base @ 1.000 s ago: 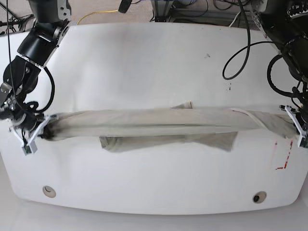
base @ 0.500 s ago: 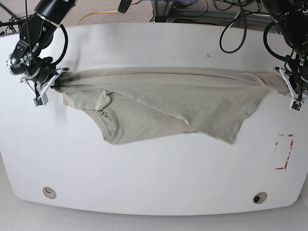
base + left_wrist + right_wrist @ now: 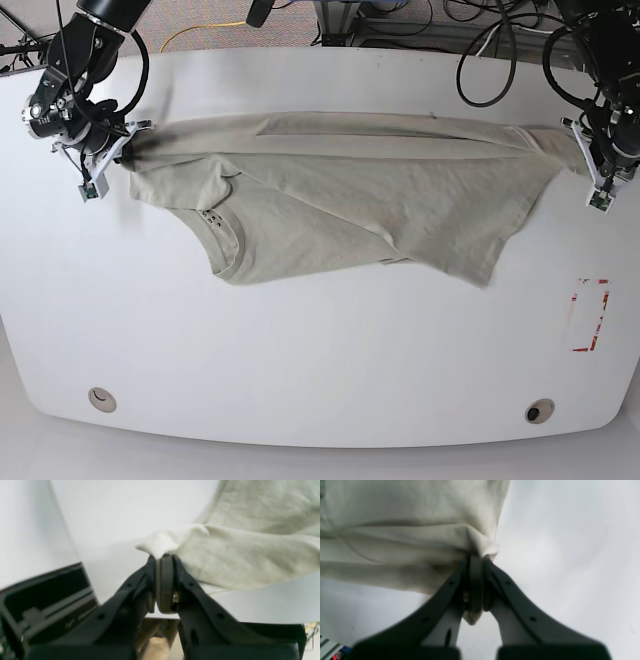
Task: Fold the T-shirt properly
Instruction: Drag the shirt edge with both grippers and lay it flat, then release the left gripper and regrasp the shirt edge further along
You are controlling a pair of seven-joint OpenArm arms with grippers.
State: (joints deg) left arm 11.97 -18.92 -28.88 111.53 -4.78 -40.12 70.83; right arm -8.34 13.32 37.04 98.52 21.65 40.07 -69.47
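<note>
Across the white table (image 3: 320, 370), from nine o'clock to three o'clock, the T-shirt (image 3: 350, 200) hangs stretched between both arms. At nine o'clock in the base view the right gripper (image 3: 112, 155) is clamped tight on a bunched corner of the fabric. The ribbed collar (image 3: 228, 240) lies at about eight o'clock of the shirt's middle. At three o'clock the left gripper (image 3: 582, 150) pinches the opposite corner, jaws nearly together.
</note>
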